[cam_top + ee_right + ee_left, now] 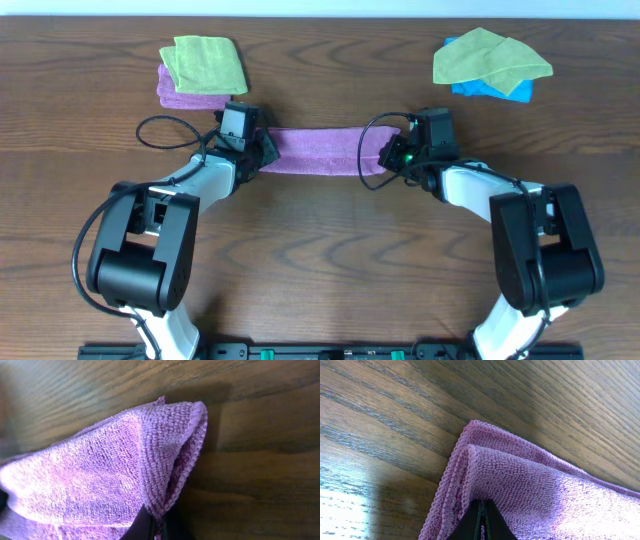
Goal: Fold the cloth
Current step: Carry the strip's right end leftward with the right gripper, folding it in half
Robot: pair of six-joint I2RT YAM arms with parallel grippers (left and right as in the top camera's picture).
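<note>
Overhead, I see the cloth (318, 150) lying as a narrow doubled strip, just right of the lime-green cloth (205, 63) and nearer the robot. My left gripper (263, 150) is clenched on the strip's end closest to that green cloth, and my right gripper (388, 157) on the far end. I judge this grip holds the layers aligned and taut for the next fold.

Black-and-white arms (207, 180), black cables (361, 150)

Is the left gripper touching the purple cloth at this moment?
Touching. The left wrist view shows the left gripper shut, its tips pinching the doubled edge of the cloth.
</note>
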